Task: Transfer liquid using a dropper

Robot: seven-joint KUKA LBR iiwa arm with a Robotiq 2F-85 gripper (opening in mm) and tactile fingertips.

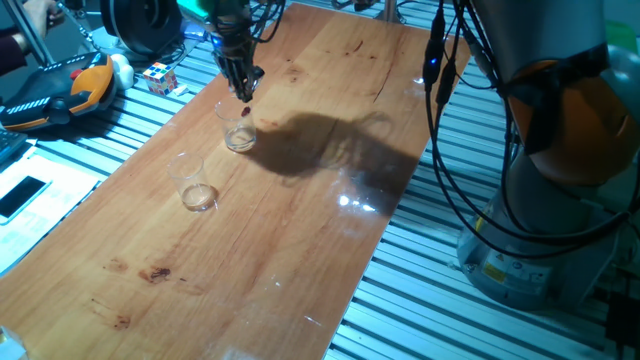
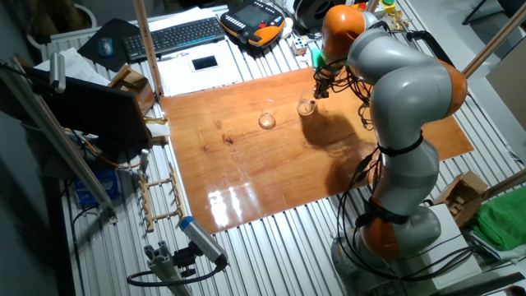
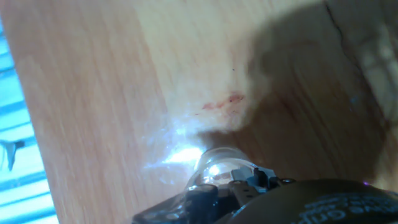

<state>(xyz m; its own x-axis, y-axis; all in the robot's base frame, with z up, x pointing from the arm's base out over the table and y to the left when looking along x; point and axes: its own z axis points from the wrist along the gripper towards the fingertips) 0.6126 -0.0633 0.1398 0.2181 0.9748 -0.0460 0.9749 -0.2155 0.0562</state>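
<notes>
My gripper (image 1: 245, 94) hangs over the far clear glass (image 1: 239, 136), its fingers close together. A small red spot, the dropper's bulb end (image 1: 246, 112), shows just under the fingertips, above that glass's rim. The dropper's clear tube is too thin to make out. A second clear glass (image 1: 195, 188) stands nearer, to the left. In the other fixed view the gripper (image 2: 319, 89) is above the right glass (image 2: 306, 107), with the other glass (image 2: 267, 121) to its left. I cannot make out liquid in either glass. The hand view is blurred: wood and a shiny glass rim (image 3: 217, 165).
The glasses stand on a wooden tabletop (image 1: 300, 230) over a slatted metal bench. Off the board at the left lie a colour cube (image 1: 160, 77), an orange-black pendant (image 1: 60, 90) and a phone (image 1: 22, 195). The arm's base (image 1: 540, 210) and its cables stand at the right.
</notes>
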